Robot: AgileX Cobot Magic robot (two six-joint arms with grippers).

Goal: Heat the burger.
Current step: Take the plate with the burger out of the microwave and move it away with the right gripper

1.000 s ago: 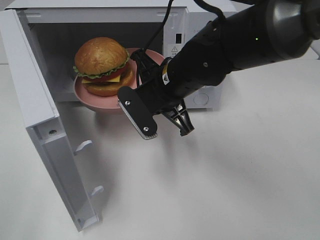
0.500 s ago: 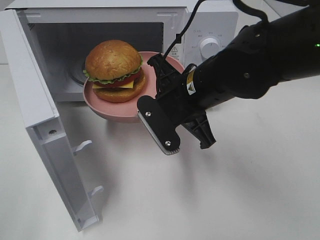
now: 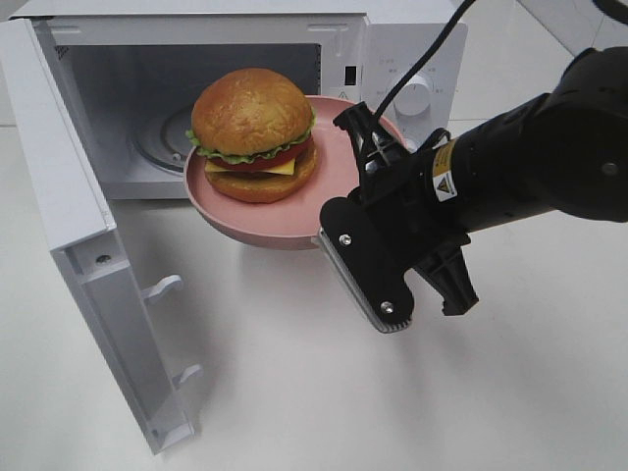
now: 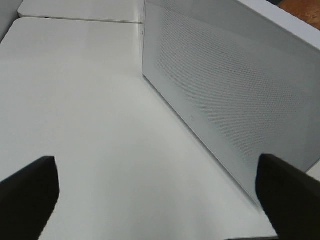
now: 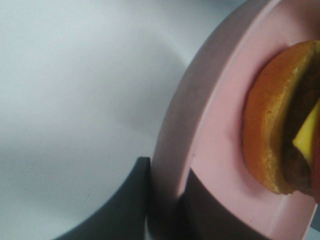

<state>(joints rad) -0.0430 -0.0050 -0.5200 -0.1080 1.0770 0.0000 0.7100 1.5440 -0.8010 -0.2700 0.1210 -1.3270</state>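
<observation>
The burger (image 3: 254,135) sits on a pink plate (image 3: 334,186) that hangs in the air just in front of the open microwave (image 3: 392,59), level with its mouth. The microwave door (image 3: 69,226) swings wide to the left, and the glass turntable (image 3: 167,147) inside is bare.

The right gripper (image 3: 339,221) pinches the plate's near right rim, one finger above and one below; the right wrist view shows the rim wedged between the dark fingers (image 5: 120,200). The left gripper (image 4: 155,195) is off on the far side of that door, its jaws spread wide and holding nothing.

The burger looks light but top-heavy: a tall stack with a glossy dome bun, lettuce, tomato and cheese loose between the layers. It rests free on a smooth plate, so I'd guess any tilt lets it slide or topple. Squeezing the bun itself would likely shift the layers, so the rim seems the sensible hold. With the weight hanging out from a single edge grip, the plate needs keeping flat.
</observation>
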